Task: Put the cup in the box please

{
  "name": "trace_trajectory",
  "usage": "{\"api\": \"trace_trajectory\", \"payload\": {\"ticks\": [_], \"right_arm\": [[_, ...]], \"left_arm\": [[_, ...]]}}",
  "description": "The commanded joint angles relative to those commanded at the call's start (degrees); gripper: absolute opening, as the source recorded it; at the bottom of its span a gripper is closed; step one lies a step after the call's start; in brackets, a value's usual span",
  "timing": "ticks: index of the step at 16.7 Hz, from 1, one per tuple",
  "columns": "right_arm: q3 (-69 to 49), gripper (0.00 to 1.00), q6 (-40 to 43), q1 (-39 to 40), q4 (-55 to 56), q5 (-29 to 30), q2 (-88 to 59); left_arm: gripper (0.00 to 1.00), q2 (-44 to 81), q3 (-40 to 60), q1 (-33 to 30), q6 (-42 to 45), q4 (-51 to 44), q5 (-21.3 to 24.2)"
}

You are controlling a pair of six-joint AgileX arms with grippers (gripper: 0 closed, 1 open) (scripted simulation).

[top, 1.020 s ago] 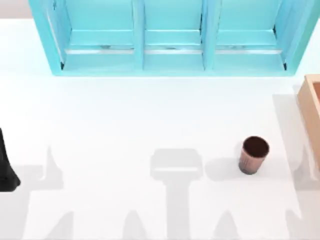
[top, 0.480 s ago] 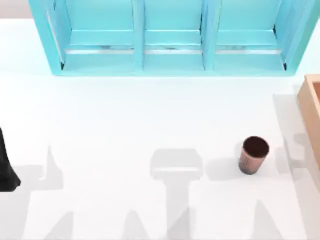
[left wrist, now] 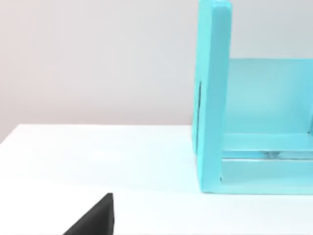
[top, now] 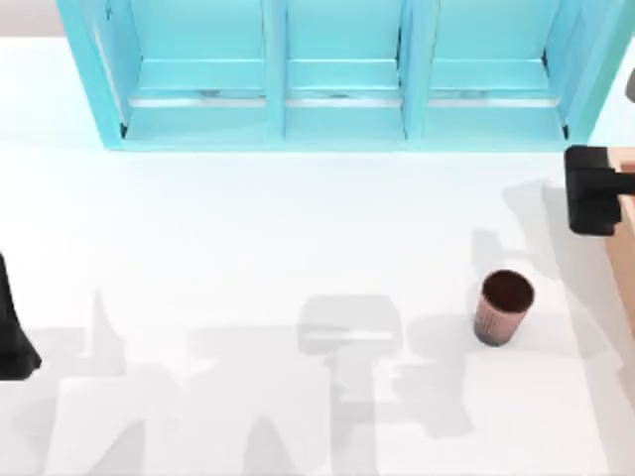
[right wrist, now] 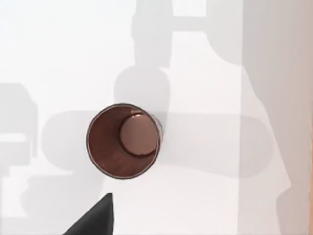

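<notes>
Top view: the cup (top: 504,307) stands upright on the white table (top: 248,238), toward the table's right side and nearer the front edge than the back. Its mouth faces up, showing a dark reddish-brown inside; the copper-brown wall tapers toward the base. Nothing touches it.

The box (top: 623,213) lies at the table's far right edge, a tan wall partly cut off by the frame, apart from the cup and slightly behind it.

My right arm (top: 593,188) appears as a dark block at the right edge, over the far corner of the box and behind the cup. I cannot tell from here whether my right gripper is spread or clenched; it is clear of the cup.

Right wrist view: I look almost straight down into the cup (right wrist: 123,141). The round rim, the ribbed inner wall and the paler circular bottom are all visible, with bare table surface on every side and soft grey shadows crossing it.

My left arm (top: 12,327) sits parked at the table's left edge as a dark shape near the front; the state of my left gripper cannot be told either.

A light-blue shelf unit (top: 337,74) with three open compartments spans the back of the table. Left wrist view: one end panel of the shelf unit (left wrist: 212,98) stands upright on the table against a plain wall
</notes>
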State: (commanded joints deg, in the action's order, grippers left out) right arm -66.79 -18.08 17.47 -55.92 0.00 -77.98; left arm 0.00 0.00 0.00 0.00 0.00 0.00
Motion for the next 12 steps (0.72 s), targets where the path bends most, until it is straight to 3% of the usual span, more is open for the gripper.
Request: {"api": "trace_trajectory", "payload": {"ticks": [6, 12], "right_arm": [[-19.3, 1.00, -5.1, 4.9, -15.7, 0.0, -22.8], [-22.6, 1.00, -6.1, 5.9, -18.7, 0.0, -26.8]], "left_arm": [[1.00, 0.0, 0.0, 0.0, 0.0, 0.0, 0.0], [1.00, 0.0, 0.0, 0.0, 0.0, 0.0, 0.0]]}}
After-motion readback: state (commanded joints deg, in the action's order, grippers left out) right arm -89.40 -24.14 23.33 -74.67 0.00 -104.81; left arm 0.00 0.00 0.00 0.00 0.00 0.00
